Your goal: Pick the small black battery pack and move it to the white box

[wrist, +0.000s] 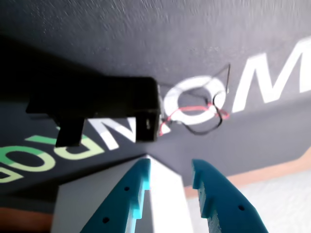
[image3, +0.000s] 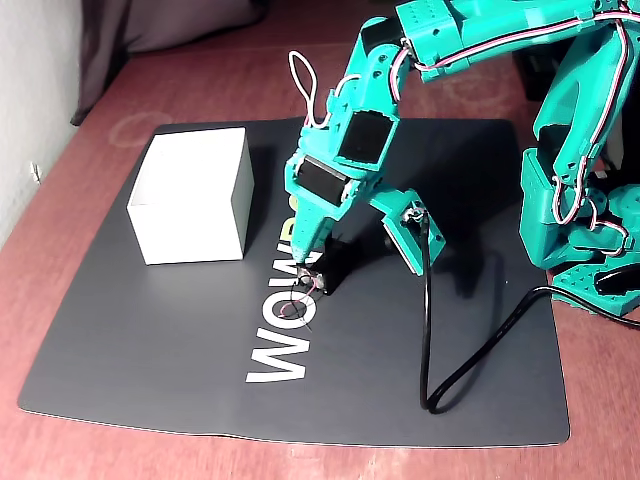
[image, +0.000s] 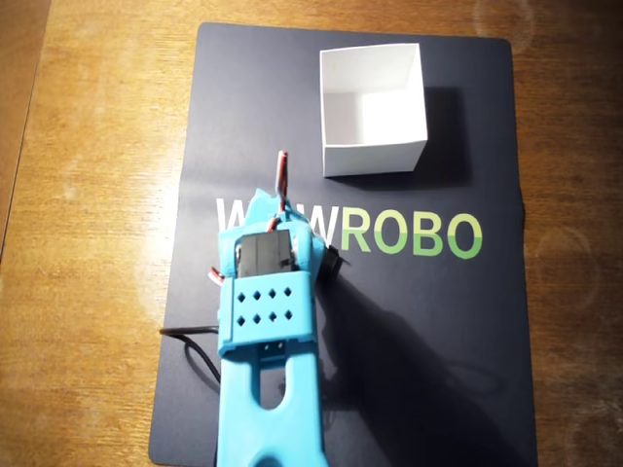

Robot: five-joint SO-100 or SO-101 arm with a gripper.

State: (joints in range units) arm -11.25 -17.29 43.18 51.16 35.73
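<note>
The gripper (image3: 318,272) is down at the pack (image3: 330,268) mid-mat (image3: 150,360), tips beside it; whether it grips I cannot tell, with the box (image3: 195,215) near the mat's far-left corner in the fixed view

Hobby desk: wood table (image: 88,243), WOWROBO mat (image: 428,341)

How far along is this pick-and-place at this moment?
Early. The blue two-finger gripper is down at the small black plastic battery pack on the dark mat, but its open fingers hold nothing in the wrist view. Grasp, lift and carry remain. The square white cardboard box looks empty.
</note>
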